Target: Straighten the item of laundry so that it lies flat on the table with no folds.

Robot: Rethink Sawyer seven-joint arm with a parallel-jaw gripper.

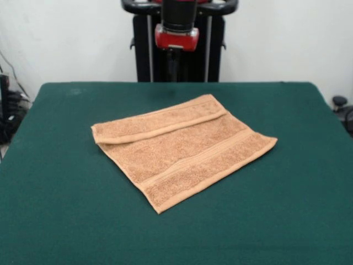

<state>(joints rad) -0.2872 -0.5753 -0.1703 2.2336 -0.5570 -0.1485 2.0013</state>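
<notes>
At the centre of the frame, the towel (pixel 185 149) lies on the green table (pixel 60 221), turned so that its corners point toward the left, the upper middle, the right and the lower middle of the picture. Its upper-left edge is folded over onto the body of the cloth, forming a doubled strip that runs from the left corner to the upper-middle corner. The fold's hem shows as a pale line along the strip. A woven band stripe runs parallel to the lower-right edge, just inside the hem. The remainder of the towel lies flat, with no other folds visible.

At the top centre of the frame, the arm (pixel 176 25) hangs well above the table, with its red and black end section in view. The jaws cannot be made out, so their opening cannot be told. Nothing touches the towel.
</notes>
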